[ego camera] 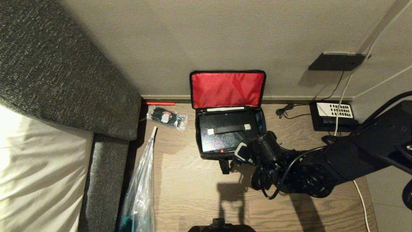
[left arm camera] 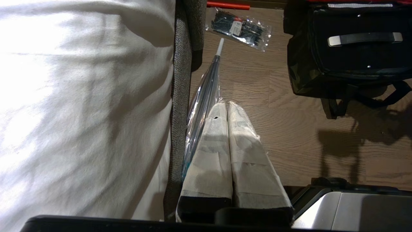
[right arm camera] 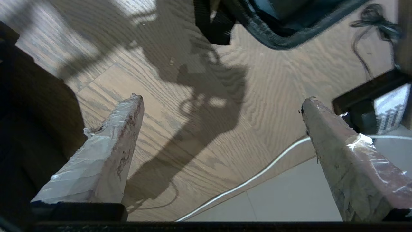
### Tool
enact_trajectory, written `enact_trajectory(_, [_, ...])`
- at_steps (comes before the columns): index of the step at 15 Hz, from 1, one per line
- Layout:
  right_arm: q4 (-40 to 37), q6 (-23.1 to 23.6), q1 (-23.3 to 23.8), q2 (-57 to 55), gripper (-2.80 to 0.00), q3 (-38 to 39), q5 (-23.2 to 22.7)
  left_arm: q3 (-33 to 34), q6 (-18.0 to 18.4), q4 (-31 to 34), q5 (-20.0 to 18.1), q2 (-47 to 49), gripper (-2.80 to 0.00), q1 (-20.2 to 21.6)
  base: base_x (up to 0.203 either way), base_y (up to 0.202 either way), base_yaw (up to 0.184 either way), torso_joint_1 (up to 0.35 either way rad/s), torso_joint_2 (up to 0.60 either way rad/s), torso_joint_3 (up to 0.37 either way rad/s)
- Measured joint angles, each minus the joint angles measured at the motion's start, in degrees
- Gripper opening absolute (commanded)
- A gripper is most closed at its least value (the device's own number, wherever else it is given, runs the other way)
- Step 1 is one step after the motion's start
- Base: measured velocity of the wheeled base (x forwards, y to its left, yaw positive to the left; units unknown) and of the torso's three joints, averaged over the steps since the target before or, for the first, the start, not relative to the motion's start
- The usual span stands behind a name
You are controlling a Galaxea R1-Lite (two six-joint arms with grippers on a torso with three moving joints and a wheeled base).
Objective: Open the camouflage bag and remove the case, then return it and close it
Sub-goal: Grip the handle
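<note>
Your right gripper [right arm camera: 222, 103] hung wide and empty at frame centre, below the open camouflage bag [ego camera: 228, 93] holding the case [ego camera: 225, 135]; your left gripper [left arm camera: 228, 108] was pressed closed.

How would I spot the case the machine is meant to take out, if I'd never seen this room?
Find the wall with the wooden floor below it; against it stands the camouflage bag, red lid flipped up. The case lies inside: a black box with a long, silver-ended handle, unlike the white-keyed phone nearby.
</note>
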State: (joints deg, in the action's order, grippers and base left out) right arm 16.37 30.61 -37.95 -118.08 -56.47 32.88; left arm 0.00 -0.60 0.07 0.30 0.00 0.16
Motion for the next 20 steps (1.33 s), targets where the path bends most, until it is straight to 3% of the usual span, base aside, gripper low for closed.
enact_trajectory(16, [-0.06, 0.77, 0.11, -1.18, 0.00, -3.37, 0.39, -0.02, 0.11, 0.02, -0.09, 0.00, -2.80, -0.02, 0.018, 0.000, 0.000, 0.000, 0.00, -0.006])
enact_trajectory(20, [0.41, 3.62, 0.17, -1.90, 0.00, -4.44, 3.69, 0.00, 0.09, 0.02, -0.08, 0.00, -2.80, 0.00, 0.000, 0.000, 0.000, 0.000, 0.00, 0.000])
